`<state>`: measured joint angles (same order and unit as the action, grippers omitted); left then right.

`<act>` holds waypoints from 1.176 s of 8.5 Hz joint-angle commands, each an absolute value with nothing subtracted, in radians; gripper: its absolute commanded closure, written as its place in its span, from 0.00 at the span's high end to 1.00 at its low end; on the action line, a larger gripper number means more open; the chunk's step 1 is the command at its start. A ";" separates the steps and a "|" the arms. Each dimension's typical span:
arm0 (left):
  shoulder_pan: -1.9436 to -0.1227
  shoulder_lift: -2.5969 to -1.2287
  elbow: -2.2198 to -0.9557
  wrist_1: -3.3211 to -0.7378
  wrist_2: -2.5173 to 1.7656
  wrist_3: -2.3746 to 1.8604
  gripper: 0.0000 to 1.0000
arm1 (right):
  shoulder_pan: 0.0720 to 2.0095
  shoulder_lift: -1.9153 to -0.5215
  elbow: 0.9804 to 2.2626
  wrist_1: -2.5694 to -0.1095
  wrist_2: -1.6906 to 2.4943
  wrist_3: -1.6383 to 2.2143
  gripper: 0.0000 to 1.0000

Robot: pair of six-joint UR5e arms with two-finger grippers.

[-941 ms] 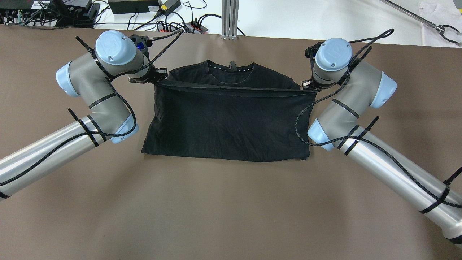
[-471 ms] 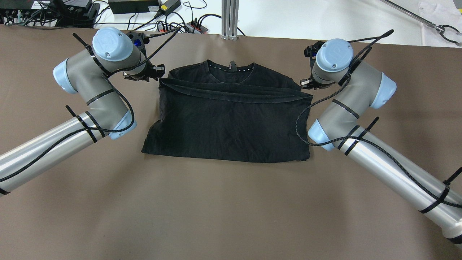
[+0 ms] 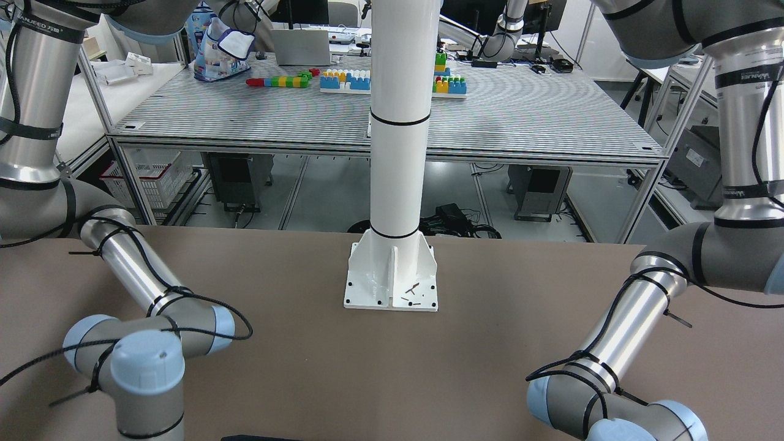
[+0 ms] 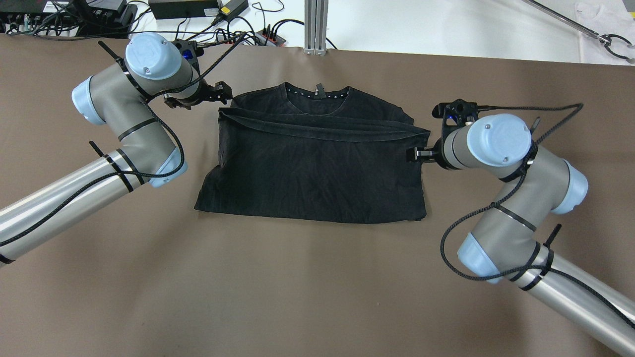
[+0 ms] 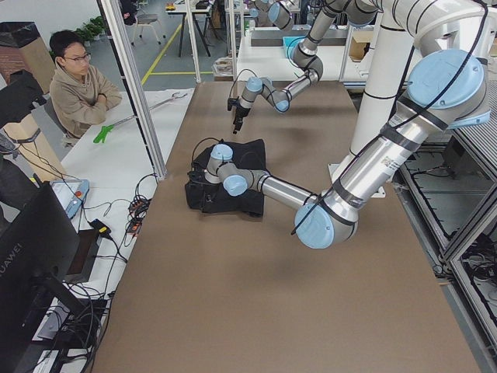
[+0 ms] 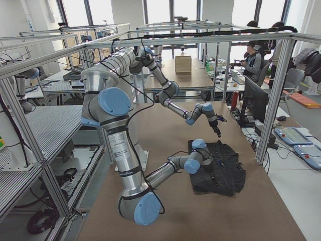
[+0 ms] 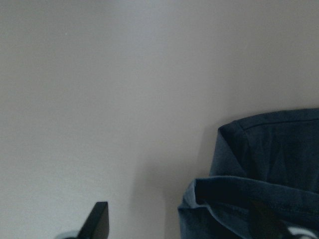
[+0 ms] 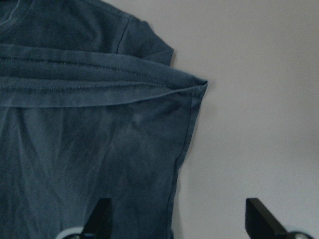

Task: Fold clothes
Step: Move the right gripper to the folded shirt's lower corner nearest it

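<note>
**Folded shirt lies free, both end effectors spread beside it**

The brown surface (image 4: pixel 297 287) fills the overhead view. Past its far edge runs a white bench with a tangle of cables (image 4: pixel 233 29). A white column (image 3: pixel 398 122) rises from a bolted base at the robot's edge of the surface. In the exterior left view, an operator (image 5: pixel 78 85) sits with arms crossed beyond the far edge, among aluminium frames and other workbenches.

The black shirt (image 4: pixel 317 163) lies near the middle of the far edge, collar toward that edge. Its hem is folded up to just short of the collar.

The left arm reaches in from the left edge with its elbow bent. The left end effector (image 4: pixel 221 94) sits at the shirt's far-left corner, jaws spread wide and holding nothing. In its wrist view one fingertip is over the bare surface and the other over the cloth.

The right arm comes from the near-right corner and doubles back at the elbow. The right end effector (image 4: pixel 414 154) points mostly down over the shirt's right edge, jaws apart and empty.
</note>
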<state>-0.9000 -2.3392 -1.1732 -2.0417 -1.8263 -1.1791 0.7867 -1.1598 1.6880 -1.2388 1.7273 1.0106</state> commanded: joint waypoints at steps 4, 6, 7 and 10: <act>-0.900 -2.338 -1.172 -2.043 -1.816 -1.173 0.99 | 0.617 -1.373 1.724 -0.986 1.695 1.204 0.94; -0.899 -2.336 -1.173 -2.042 -1.815 -1.177 0.99 | 0.604 -1.370 1.717 -0.988 1.689 1.238 0.90; -0.897 -2.336 -1.173 -2.042 -1.815 -1.175 0.99 | 0.603 -1.365 1.715 -0.992 1.689 1.259 0.76; -0.899 -2.336 -1.172 -2.042 -1.813 -1.170 0.99 | 0.601 -1.361 1.706 -0.994 1.690 1.272 0.19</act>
